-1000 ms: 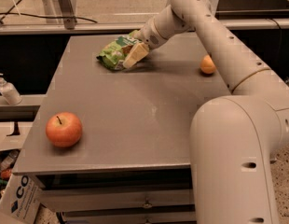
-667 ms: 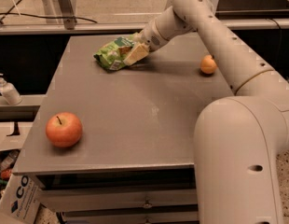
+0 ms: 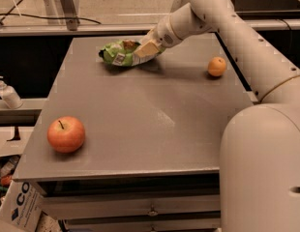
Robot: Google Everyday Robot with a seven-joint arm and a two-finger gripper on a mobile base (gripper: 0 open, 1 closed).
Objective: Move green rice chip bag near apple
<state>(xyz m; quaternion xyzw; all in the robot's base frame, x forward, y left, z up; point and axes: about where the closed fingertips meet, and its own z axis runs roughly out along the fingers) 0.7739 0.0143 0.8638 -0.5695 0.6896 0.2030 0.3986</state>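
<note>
The green rice chip bag [image 3: 117,55] lies at the far middle of the grey table [image 3: 140,110], its white barcode patch facing me. My gripper [image 3: 146,49] reaches in from the right and is shut on the bag's right end, which sits a little off the tabletop over a shadow. The red-orange apple [image 3: 66,134] stands upright near the table's front left corner, far from the bag.
A small orange fruit [image 3: 217,66] sits near the table's right edge. My arm [image 3: 247,47] spans the right side and its large white base [image 3: 266,173] fills the front right. A white pump bottle [image 3: 8,94] stands on a ledge left of the table.
The gripper and bag have shifted very slightly right and up. The apple and the orange fruit have not moved.
</note>
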